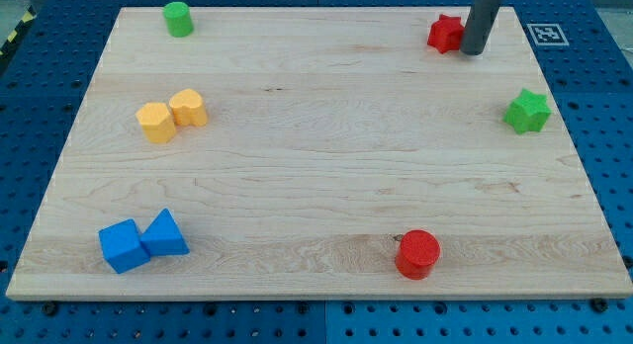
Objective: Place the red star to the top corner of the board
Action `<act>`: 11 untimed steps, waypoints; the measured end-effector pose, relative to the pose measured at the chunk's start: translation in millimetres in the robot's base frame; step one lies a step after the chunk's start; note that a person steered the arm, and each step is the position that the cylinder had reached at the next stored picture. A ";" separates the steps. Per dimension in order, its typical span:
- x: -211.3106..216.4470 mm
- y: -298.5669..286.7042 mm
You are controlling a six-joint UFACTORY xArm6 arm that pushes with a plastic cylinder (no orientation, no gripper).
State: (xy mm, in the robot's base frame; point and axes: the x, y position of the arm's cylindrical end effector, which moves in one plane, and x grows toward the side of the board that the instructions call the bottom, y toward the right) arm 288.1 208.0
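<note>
The red star [445, 33] lies near the top right corner of the wooden board [316, 196]. My tip [473, 52] stands just to the right of the star, touching or nearly touching its right side. The dark rod rises from there out of the view's top.
A green cylinder [178, 19] sits at the top left. A green star [528, 111] is at the right edge. Two yellow blocks [171, 116] touch at the left. Two blue blocks [142, 241] touch at the bottom left. A red cylinder [418, 253] is at the bottom, right of centre.
</note>
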 end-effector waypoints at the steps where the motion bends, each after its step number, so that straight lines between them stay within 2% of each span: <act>1: 11.8 -45.2; 2: 9.5 -88.0; 3: -10.3 -71.9; 4: -6.7 -23.5; 6: -34.2 -15.9; 7: -35.6 -44.2; 8: -52.1 -39.4; 9: -53.6 -9.5; 11: -52.3 -5.2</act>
State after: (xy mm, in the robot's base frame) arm 235.8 202.8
